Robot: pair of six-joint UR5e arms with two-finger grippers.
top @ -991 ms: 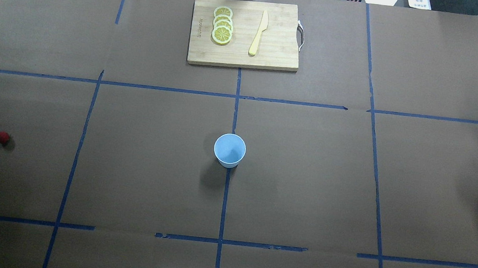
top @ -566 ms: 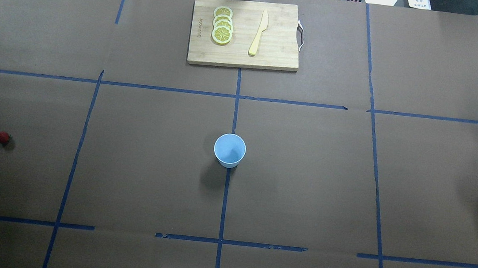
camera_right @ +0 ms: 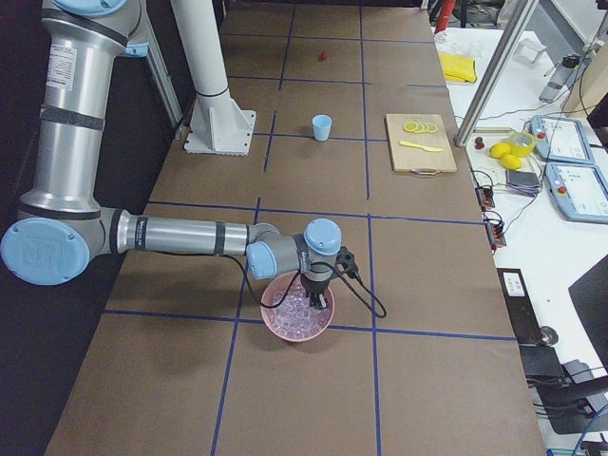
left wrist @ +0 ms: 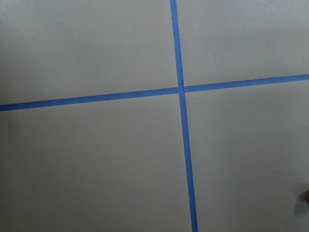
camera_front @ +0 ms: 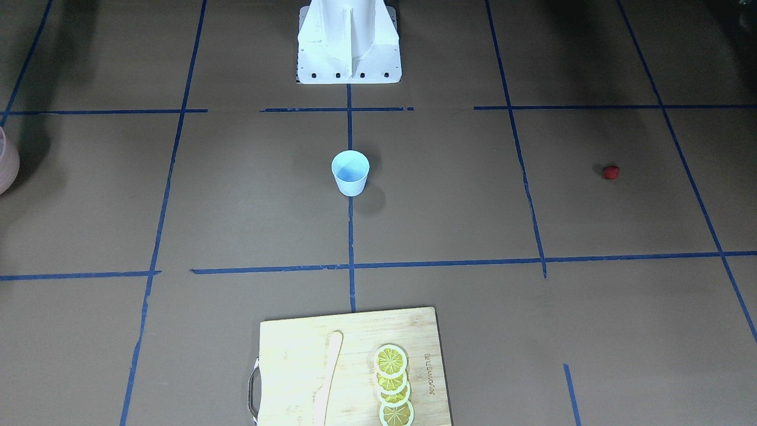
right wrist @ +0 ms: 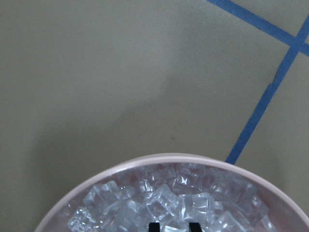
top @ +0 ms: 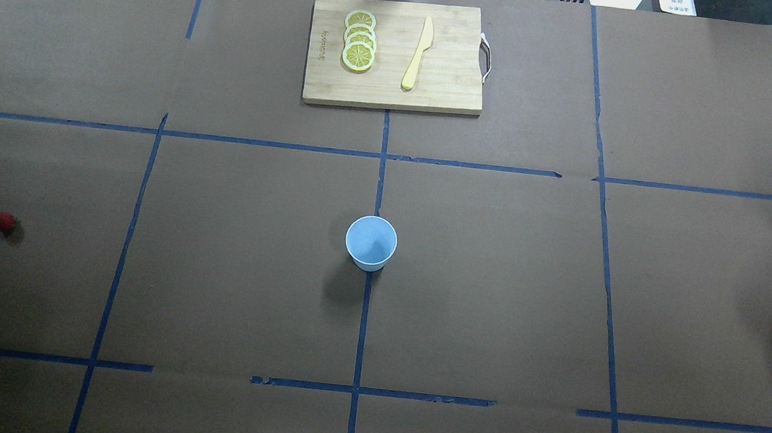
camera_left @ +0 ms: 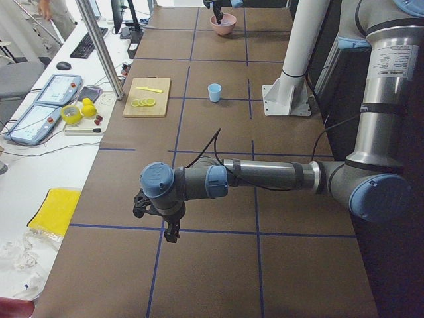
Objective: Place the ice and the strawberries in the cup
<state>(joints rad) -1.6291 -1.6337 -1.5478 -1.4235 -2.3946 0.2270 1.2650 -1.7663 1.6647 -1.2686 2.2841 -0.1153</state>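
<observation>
The burnt stamp on the bamboo cutting board (top: pixel 396 56) is too small to read. The right pincer (right wrist: pixel 174 226) hangs, tips apart, just over the clear ice cubes (right wrist: pixel 169 198) in the round pink bowl (right wrist: pixel 159 158), well apart from the small light-blue plastic cup (top: pixel 371 242) standing at the middle of the brown surface (top: pixel 493 292). The tiny red strawberry (top: pixel 2 221) lies near the left pincer (camera_left: pixel 170 233), whose state I cannot tell.

I work in a robotics lab: my worktop (top: pixel 493 292) is papered brown and gridded with blue tape (top: pixel 362 329). Beside it sit teach pendants (camera_right: pixel 567 139), a keyboard (camera_left: pixel 87 44) and an aluminium post (camera_left: pixel 103 50).
</observation>
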